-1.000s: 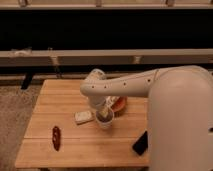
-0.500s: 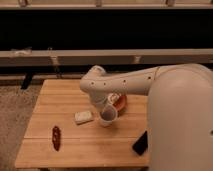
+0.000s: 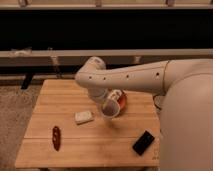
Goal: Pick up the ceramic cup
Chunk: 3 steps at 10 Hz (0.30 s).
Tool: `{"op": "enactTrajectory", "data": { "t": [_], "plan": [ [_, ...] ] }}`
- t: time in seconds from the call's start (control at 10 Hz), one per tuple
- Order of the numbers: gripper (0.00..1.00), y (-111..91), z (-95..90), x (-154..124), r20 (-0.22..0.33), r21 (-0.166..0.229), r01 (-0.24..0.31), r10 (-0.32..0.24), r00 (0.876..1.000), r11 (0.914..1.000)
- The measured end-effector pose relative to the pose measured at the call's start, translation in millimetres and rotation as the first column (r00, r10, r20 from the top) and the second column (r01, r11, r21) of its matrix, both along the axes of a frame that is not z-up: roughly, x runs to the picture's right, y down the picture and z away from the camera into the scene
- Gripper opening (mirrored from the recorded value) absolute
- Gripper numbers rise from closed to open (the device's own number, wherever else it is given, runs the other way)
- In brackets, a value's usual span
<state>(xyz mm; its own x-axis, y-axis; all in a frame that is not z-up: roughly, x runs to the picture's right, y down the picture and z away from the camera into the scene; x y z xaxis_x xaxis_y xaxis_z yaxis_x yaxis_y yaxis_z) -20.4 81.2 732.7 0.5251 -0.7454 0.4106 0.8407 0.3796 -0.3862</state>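
The ceramic cup is small and pale off-white. It hangs tilted just above the wooden table, in front of the reddish-brown bowl. My gripper reaches down from the white arm's wrist and is shut on the cup's upper left rim. The arm hides most of the fingers and part of the bowl.
A flat pale block lies left of the cup. A red oblong object lies near the front left. A black phone-like slab lies at the front right. The robot's white body covers the table's right side. A dark shelf runs behind.
The cup has risen off the table, shifted slightly right toward the bowl and tilted. The gripper has moved up with it.
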Motion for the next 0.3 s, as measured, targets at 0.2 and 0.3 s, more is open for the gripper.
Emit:
{"op": "enactTrajectory", "data": {
  "t": [0.2,0.3],
  "plan": [
    [0.0,-5.3,-8.2,-1.5,0.005,0.014,0.026,-0.027,1.0,0.9996],
    [0.0,-5.5,-8.5,-2.6,0.006,0.014,0.028,-0.028,1.0,0.9995]
  ]
}}
